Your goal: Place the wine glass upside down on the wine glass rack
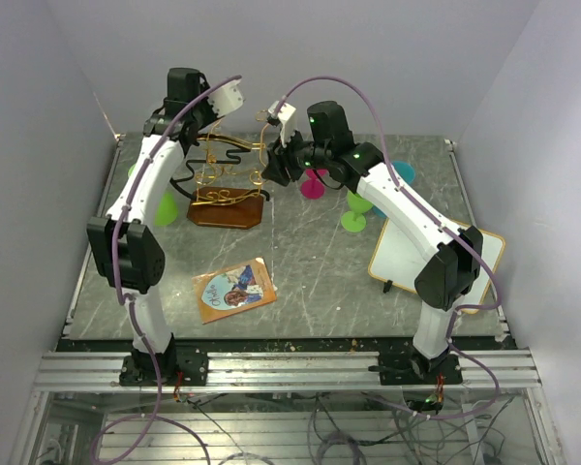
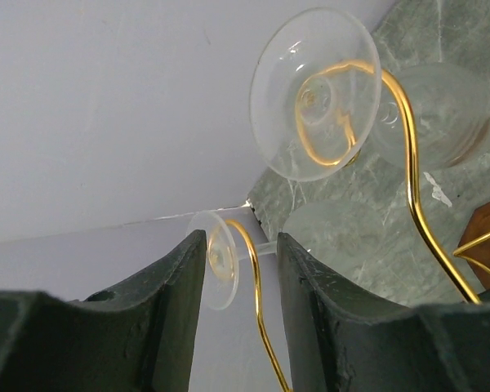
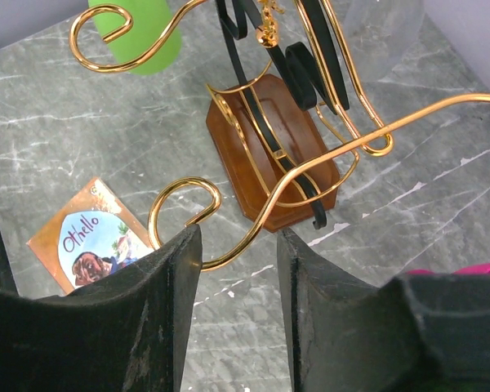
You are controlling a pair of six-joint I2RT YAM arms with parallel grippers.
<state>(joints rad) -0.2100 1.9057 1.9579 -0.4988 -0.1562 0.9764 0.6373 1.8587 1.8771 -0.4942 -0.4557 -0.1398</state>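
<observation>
In the left wrist view a clear wine glass hangs upside down on a gold arm of the wine glass rack (image 2: pixel 412 171). Its small round foot (image 2: pixel 216 261) and stem lie in the gap of my left gripper (image 2: pixel 241 237). The jaws stand apart, and I see no firm grip. A second clear glass (image 2: pixel 314 94) hangs from the arm in front of it. My right gripper (image 3: pixel 239 233) is open above a scroll-tipped arm (image 3: pixel 180 196), holding nothing, with the brown base (image 3: pixel 269 155) below. From above, both grippers are at the rack (image 1: pixel 228 184).
A green goblet (image 1: pixel 165 208) stands left of the rack. Pink (image 1: pixel 313 184), green (image 1: pixel 353 218) and teal (image 1: pixel 399 172) goblets stand to its right. An Othello card (image 1: pixel 234 289) lies in front, and a whiteboard (image 1: pixel 426 257) lies under the right arm. Walls close in on the sides and the back.
</observation>
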